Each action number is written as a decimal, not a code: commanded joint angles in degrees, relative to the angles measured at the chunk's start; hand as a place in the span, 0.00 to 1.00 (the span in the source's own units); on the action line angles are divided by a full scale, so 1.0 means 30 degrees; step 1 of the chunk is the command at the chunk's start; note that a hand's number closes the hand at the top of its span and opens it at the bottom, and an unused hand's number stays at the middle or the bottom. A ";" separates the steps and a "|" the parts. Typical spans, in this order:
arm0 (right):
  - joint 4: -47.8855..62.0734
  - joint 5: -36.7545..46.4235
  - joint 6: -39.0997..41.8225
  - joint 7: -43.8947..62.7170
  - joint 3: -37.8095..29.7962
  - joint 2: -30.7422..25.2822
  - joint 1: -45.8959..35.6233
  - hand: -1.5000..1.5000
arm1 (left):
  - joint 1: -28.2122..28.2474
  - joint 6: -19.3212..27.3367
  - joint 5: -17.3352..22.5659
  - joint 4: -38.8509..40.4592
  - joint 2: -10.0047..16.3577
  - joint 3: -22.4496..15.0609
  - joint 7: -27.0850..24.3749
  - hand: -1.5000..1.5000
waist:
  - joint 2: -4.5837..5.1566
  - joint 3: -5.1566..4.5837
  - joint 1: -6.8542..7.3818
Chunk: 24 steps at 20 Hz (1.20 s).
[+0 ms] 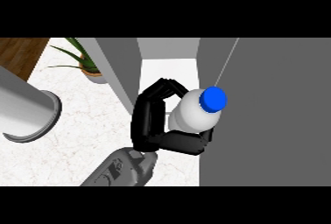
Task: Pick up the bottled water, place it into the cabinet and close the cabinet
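- The left hand (147,131) curls round the bottle (191,117), fingers behind it and thumb in front.
- The bottle, blue cap (213,98) up, is held above the counter (84,131), just beside the cabinet (271,131).

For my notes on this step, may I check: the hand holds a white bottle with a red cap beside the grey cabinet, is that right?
Not quite: the cap is blue, not red, as the head view shows. The rest stands: the left hand holds the white bottle beside the grey cabinet.
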 commanded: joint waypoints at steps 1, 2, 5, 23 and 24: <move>-0.2293 -0.1578 0.0260 0.0761 -0.0058 0.0300 0.0979 0.00 | -0.2565 0.2901 0.0868 0.1435 -0.0002 -0.0677 0.0360 1.00 | -0.0014 -0.0003 -0.0290; -0.1293 -0.0838 0.0152 0.0435 0.0090 0.0407 -0.0164 0.00 | -0.3349 0.2366 0.0960 0.2807 -0.0002 -0.0182 -0.0145 1.00 | 0.0025 0.0001 -0.0230; -0.2458 -0.1689 -0.0215 0.1698 -0.0187 0.0182 -0.0017 0.00 | -0.4006 0.2752 0.1056 0.3838 -0.0002 0.0160 -0.0251 1.00 | 0.0053 -0.0010 -0.0129; -0.1080 -0.1968 0.1207 0.0674 -0.1175 0.0630 -0.0066 0.00 | -0.7239 -0.0032 0.1966 1.2567 -0.0002 0.3509 -0.2485 1.00 | 0.0079 -0.0011 -0.0224; -0.1298 -0.3319 0.1564 0.0422 -0.2227 0.0096 0.0578 0.00 | -0.7283 0.0404 0.2778 1.2923 -0.0002 0.3560 -0.3049 1.00 | 0.0119 -0.0018 -0.0515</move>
